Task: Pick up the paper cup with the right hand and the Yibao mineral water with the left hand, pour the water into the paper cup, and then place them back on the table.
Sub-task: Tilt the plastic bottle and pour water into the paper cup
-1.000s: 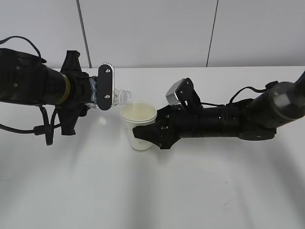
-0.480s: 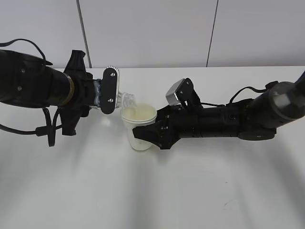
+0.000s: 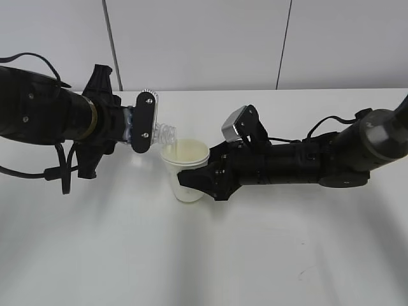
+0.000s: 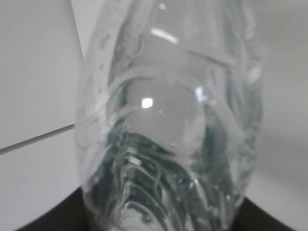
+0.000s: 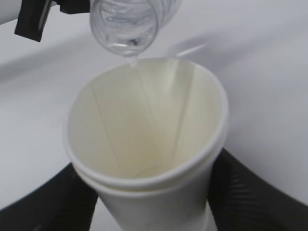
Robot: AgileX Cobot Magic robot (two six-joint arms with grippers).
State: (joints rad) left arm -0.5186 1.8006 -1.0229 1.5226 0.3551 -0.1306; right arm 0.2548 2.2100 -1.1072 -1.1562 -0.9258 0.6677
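The cream-white paper cup (image 3: pixel 185 167) stands upright, held in my right gripper (image 3: pixel 194 180), whose black fingers (image 5: pixel 243 197) clamp both sides of it in the right wrist view (image 5: pixel 149 154). My left gripper (image 3: pixel 141 122) is shut on the clear ribbed Yibao bottle (image 3: pixel 160 133), tipped with its open mouth (image 5: pixel 126 26) just over the cup's far rim. A thin trickle of water (image 5: pixel 131 61) falls from the mouth into the cup. The bottle (image 4: pixel 168 120) fills the left wrist view. Its green label is hidden.
The white table (image 3: pixel 204 255) spreads all around. A grey panelled wall (image 3: pixel 204 38) stands behind it. The right arm (image 3: pixel 319 159) lies low across the table's right half, and the left arm (image 3: pixel 44 115) with its cables is at the left.
The left gripper has rolled further, tipping the bottle more steeply. The bottle's mouth has stayed about in place at the cup's rim. The cup and right arm have stayed still.
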